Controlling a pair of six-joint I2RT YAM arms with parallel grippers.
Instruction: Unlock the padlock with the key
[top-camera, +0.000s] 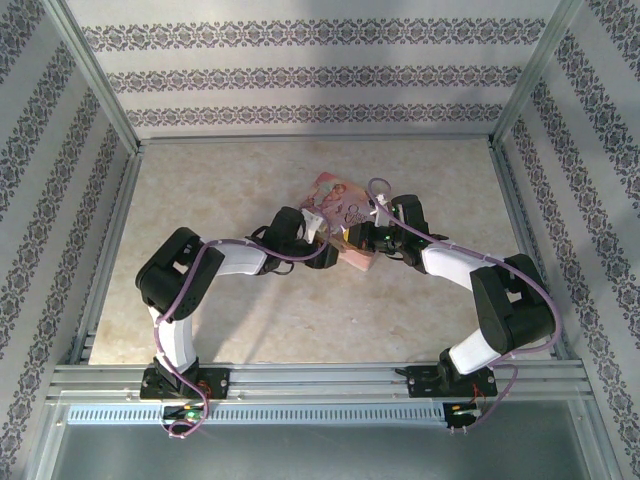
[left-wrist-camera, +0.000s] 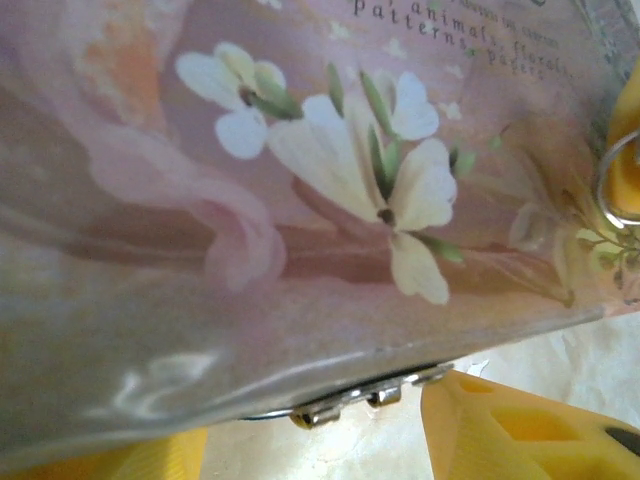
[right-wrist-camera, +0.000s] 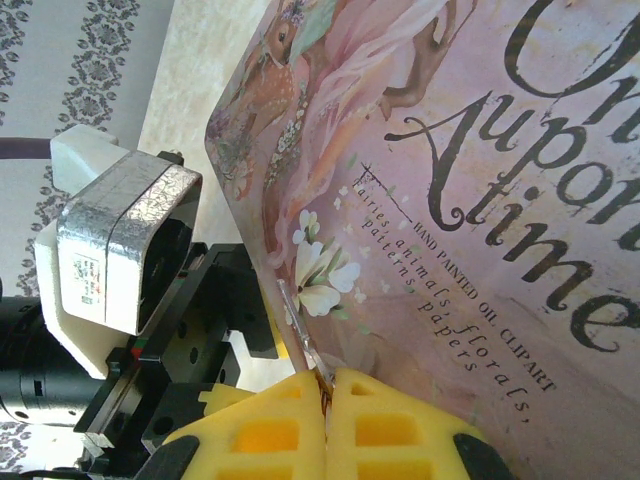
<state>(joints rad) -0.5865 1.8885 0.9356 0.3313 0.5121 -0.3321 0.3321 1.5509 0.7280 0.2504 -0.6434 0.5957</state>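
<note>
The pink illustrated box (top-camera: 335, 200) lies mid-table with both grippers at its near side. My right gripper (right-wrist-camera: 328, 385) is shut on the key (right-wrist-camera: 305, 331), a thin silvery strip that sticks out of the yellow pads (right-wrist-camera: 400, 430) along the box's edge (right-wrist-camera: 262, 262). My left gripper (left-wrist-camera: 320, 455) is open, with its yellow fingers (left-wrist-camera: 530, 430) either side of the box's lower edge. A small metal fitting (left-wrist-camera: 350, 400) sits on that edge. The padlock is hidden. From above, the left gripper (top-camera: 325, 245) and right gripper (top-camera: 362, 238) stand close together.
The box's flowered face (left-wrist-camera: 330, 170) is very close to the left wrist camera. A silvery wire ring (left-wrist-camera: 608, 185) shows at its right edge. The left arm's wrist (right-wrist-camera: 120, 240) sits just left of the right gripper. Patterned walls (top-camera: 300, 80) and metal rails (top-camera: 320, 380) enclose the table.
</note>
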